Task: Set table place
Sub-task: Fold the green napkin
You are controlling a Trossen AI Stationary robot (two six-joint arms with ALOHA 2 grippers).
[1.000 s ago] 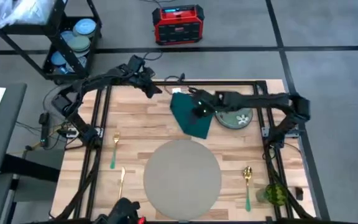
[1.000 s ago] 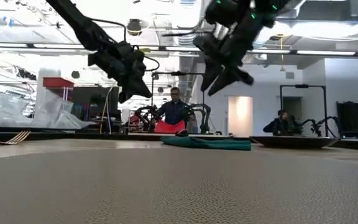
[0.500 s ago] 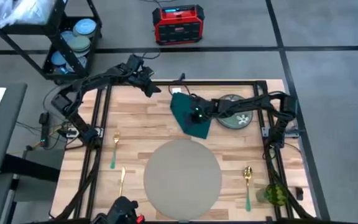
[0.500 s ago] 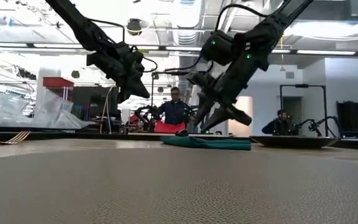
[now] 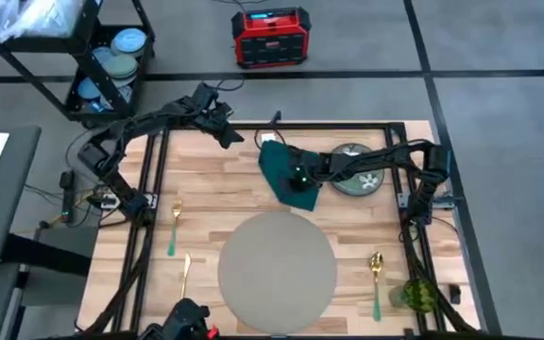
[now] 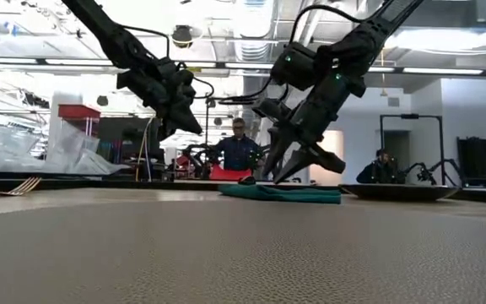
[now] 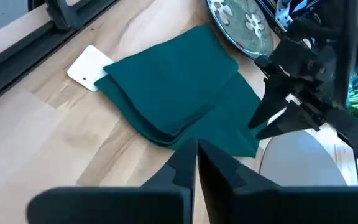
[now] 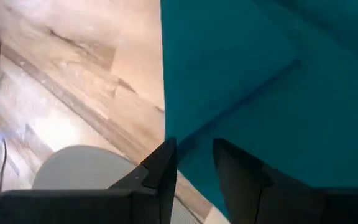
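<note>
The place, a round grey placemat (image 5: 277, 264), lies on the wooden table (image 5: 206, 179) toward its near edge. A folded dark green napkin (image 5: 286, 170) lies flat at the table's far middle. My right gripper (image 6: 298, 169) hangs open just above the napkin's near part (image 8: 241, 93), fingers pointing down, clear of the cloth. My left gripper (image 5: 227, 130) is held shut in the air over the far left of the table, left of the napkin (image 7: 179, 93). It holds nothing.
A grey-green flowered plate (image 5: 357, 178) sits right of the napkin. A white card (image 7: 89, 68) lies at the napkin's far corner. A fork and a knife (image 5: 173, 229) lie left of the placemat. A spoon (image 5: 376, 274) and a green glass (image 5: 419, 295) lie to its right.
My right gripper has come down to just over the napkin. The napkin has not moved.
</note>
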